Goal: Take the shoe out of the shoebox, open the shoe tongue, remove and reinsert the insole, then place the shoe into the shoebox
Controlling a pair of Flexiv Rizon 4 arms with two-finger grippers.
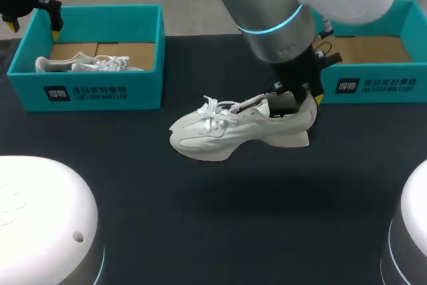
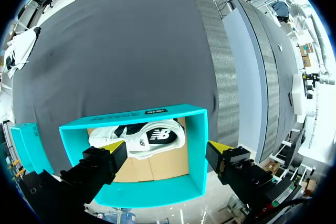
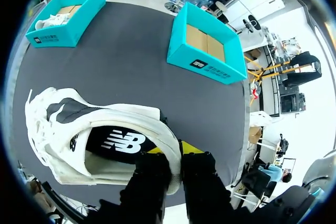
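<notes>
a: how is the right gripper (image 3: 173, 153) seen?
b: it is pinched narrowly on the heel collar of the white shoe (image 1: 233, 128), with one yellow-tipped finger set inside the collar and the other outside. the shoe is held over the middle of the dark table (image 1: 220, 231), toe toward the left side, laces loose. the sole does not touch the surface.
a: and the left gripper (image 2: 165, 148)?
b: it is spread wide and nothing is gripped. it is hung above the left shoebox (image 1: 87, 91).
a: what is kept in the boxes?
b: a second shoe (image 1: 87, 63), also white, is laid on the brown cardboard floor of the left shoebox. a brown cardboard floor is shown in the right shoebox (image 1: 380, 85).
a: and the edges?
b: both boxes are set along the far edge, well apart. the held shoe is placed between them, nearer the robot, its heel near the right shoebox. a broad stretch of dark table is seen from the shoe to the near edge.
</notes>
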